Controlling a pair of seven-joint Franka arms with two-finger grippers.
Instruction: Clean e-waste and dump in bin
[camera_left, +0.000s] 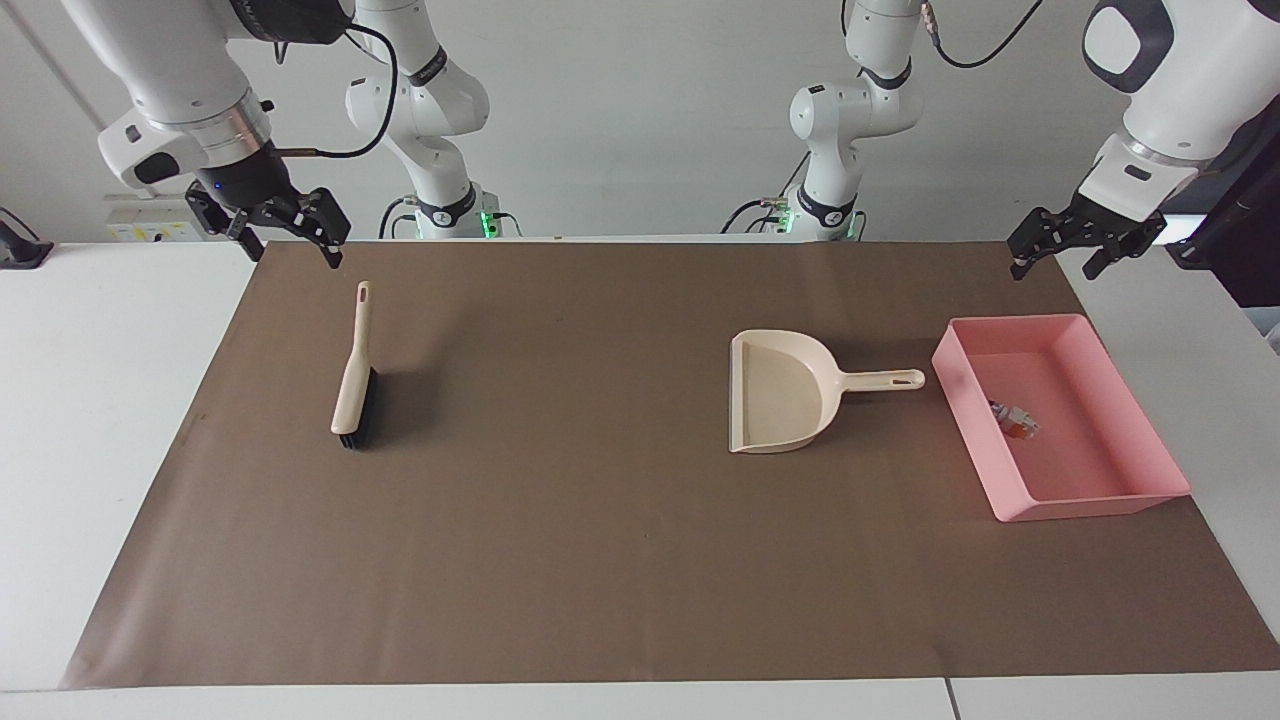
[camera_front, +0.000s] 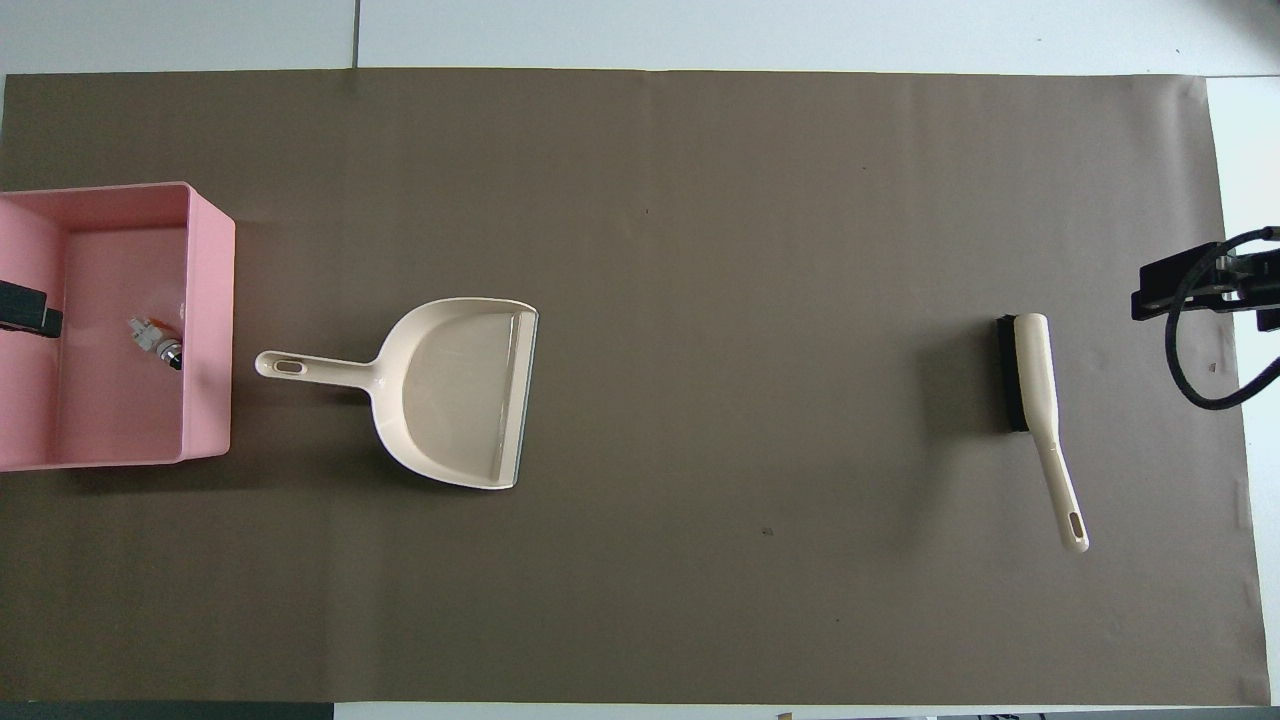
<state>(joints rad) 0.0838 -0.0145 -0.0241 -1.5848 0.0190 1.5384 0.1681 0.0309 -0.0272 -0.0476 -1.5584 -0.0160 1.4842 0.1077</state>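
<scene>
The e-waste (camera_left: 1015, 420) (camera_front: 158, 340) lies as a small cluster of parts on the floor of the pink bin (camera_left: 1090, 505) (camera_front: 210, 320), close to the wall that faces the dustpan. My left gripper (camera_left: 1052, 268) hangs open and empty in the air, high above the bin. In the overhead view only a dark tip of the left gripper (camera_front: 25, 308) shows at the frame's edge. My right gripper (camera_left: 290, 250) (camera_front: 1190, 285) is raised and open, holding nothing, over the mat's short side near the brush's bristles.
A cream dustpan (camera_left: 785, 395) (camera_front: 450, 390) lies flat beside the bin, its handle pointing at the bin. A cream brush (camera_left: 352, 385) (camera_front: 1035, 385) with black bristles lies toward the right arm's end of the table. A brown mat (camera_left: 560, 560) covers the table.
</scene>
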